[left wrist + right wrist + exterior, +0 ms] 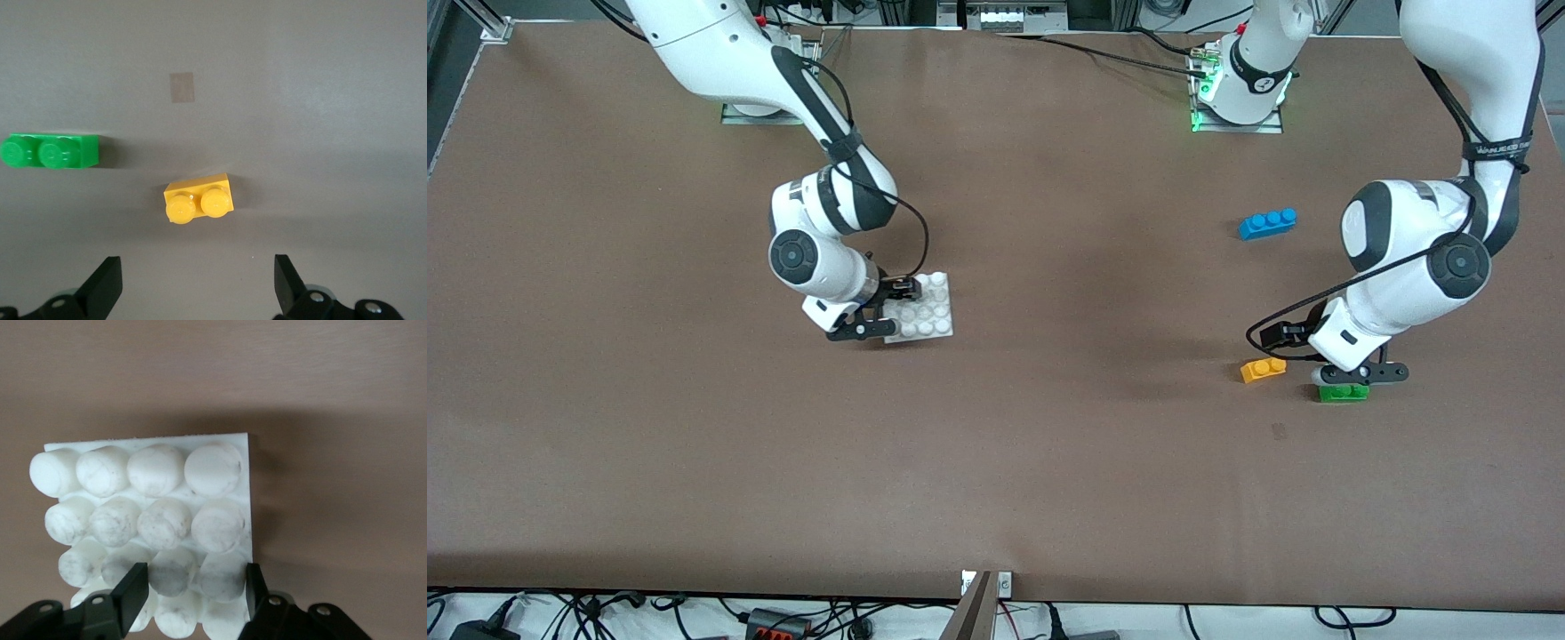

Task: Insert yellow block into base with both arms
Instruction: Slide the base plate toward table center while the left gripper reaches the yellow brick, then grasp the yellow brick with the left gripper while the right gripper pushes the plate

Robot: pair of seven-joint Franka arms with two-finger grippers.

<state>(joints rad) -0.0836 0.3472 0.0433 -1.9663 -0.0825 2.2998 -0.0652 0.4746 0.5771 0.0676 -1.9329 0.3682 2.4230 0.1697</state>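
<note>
The yellow block [1263,369] [199,199] lies studs up on the brown table, toward the left arm's end. My left gripper [1360,373] [197,287] hangs open over the table between the yellow block and the green brick, with nothing between its fingers. The white studded base [925,307] [147,493] is held toward the right arm's end. My right gripper [887,309] [193,587] is down at the base's edge, shut on it: one finger sits against the plate's side and the other between studs, with two studs in between.
A green two-stud brick [1343,392] [50,151] lies beside the yellow block, partly under the left hand. A blue three-stud brick [1267,222] sits farther from the front camera. A small tape mark [181,87] is on the table.
</note>
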